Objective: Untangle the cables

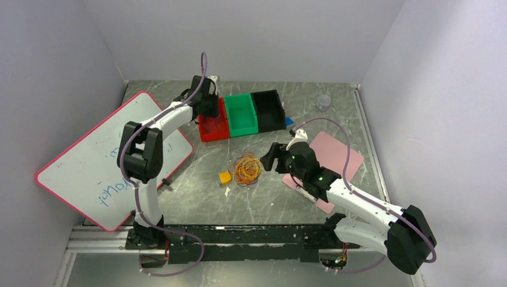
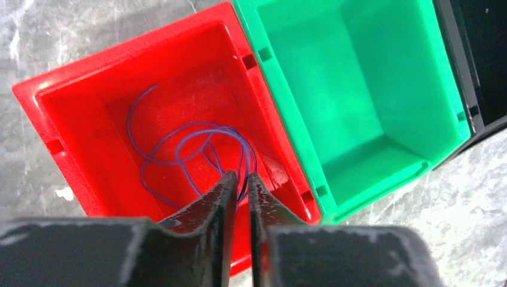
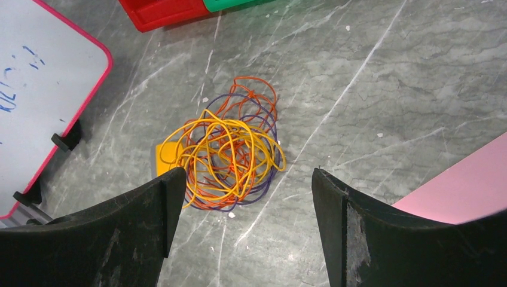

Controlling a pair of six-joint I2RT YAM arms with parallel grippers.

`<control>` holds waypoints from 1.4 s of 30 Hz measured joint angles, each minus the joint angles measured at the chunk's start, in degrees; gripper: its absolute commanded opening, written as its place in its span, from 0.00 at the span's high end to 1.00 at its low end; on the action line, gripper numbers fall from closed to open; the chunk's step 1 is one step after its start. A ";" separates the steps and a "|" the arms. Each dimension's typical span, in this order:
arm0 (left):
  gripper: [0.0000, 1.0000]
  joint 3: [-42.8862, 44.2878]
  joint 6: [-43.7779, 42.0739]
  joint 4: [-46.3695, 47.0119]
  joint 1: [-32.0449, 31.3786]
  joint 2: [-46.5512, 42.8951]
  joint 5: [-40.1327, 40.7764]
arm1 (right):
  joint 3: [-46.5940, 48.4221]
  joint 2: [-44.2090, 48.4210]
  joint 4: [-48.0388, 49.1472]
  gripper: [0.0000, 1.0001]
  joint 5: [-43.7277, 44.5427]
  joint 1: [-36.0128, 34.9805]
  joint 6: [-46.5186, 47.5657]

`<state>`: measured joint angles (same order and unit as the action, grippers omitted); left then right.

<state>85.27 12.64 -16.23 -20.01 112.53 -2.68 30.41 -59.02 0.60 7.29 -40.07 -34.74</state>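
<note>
Nearest the overhead lens runs the mounting rail (image 1: 239,236) that carries both arm bases along the table's (image 1: 335,113) near edge. A pink-framed whiteboard (image 1: 101,161) overhangs the left edge, and a pink sheet (image 1: 338,152) lies by the right edge. Three bins stand side by side at the far edge, left of centre: red bin (image 2: 36,89), green bin (image 1: 242,113), black bin (image 1: 269,107).

The left gripper (image 2: 241,179) hangs over the red bin with its jaws nearly together, only a thin slit between them. One strand of the purple wire (image 2: 206,124) coiled on the bin floor runs into that slit; whether it is pinched cannot be told. The right gripper (image 3: 245,173) hovers above the cables (image 3: 230,158), spread wide and empty.

The cables form an orange, yellow and purple knot near the middle of the table, touching a small yellow block (image 1: 225,177) on their left.

The step in hand appears to be laying the purple wire in the red bin and letting it go. Drawing the next strand from the knot is best done by closing on a single outlying loop, such as the orange one on the far side, then lifting slowly. The left gripper should first open to let go of the wire, then rise straight out of the bin, so that the purple wire is not dragged over the wall.
</note>
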 measured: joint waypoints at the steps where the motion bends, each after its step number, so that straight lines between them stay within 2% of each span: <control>1: 0.89 0.55 -0.11 0.02 0.00 0.52 0.17 | 0.00 0.00 0.00 0.19 -0.04 0.00 0.00; 4: 0.93 2.19 -0.68 0.02 0.02 2.43 1.16 | 0.00 0.00 0.00 0.19 -0.07 0.00 -0.02; 17: 0.91 5.18 -1.51 -1.25 1.53 10.93 4.59 | 0.00 -0.07 0.02 0.19 -0.55 0.00 -0.04; 19: 0.85 5.20 -1.51 -1.36 1.55 10.93 4.59 | 0.00 -0.07 0.02 0.19 -0.68 0.00 -0.04; 23: 0.64 5.25 -1.53 -1.49 1.55 10.67 4.57 | 0.00 0.04 -0.04 0.19 -0.96 0.00 -0.04; 26: 0.53 5.09 -1.31 -2.01 1.53 9.14 4.35 | 0.00 0.59 -0.15 0.19 -1.07 0.00 -0.04; 31: 0.44 3.39 -1.27 -2.27 1.57 0.55 3.91 | 0.00 2.47 -1.18 0.19 -0.37 0.00 0.00; 36: 0.22 1.44 -1.27 -1.99 1.57 -9.81 3.23 | 0.02 2.75 -2.21 0.18 0.26 0.00 0.15; 39: 0.18 -0.17 -1.29 -2.03 1.57 -14.53 2.54 | 0.20 2.73 -2.62 0.18 0.72 0.00 0.46; 42: 0.18 -2.62 -1.27 -2.21 1.57 -18.38 1.97 | 0.55 2.73 -2.69 0.18 1.09 0.00 0.59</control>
<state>82.65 11.38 -18.44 -18.44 94.15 -0.71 30.96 -56.29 -2.09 8.38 -40.07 -34.15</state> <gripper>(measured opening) 0.820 0.814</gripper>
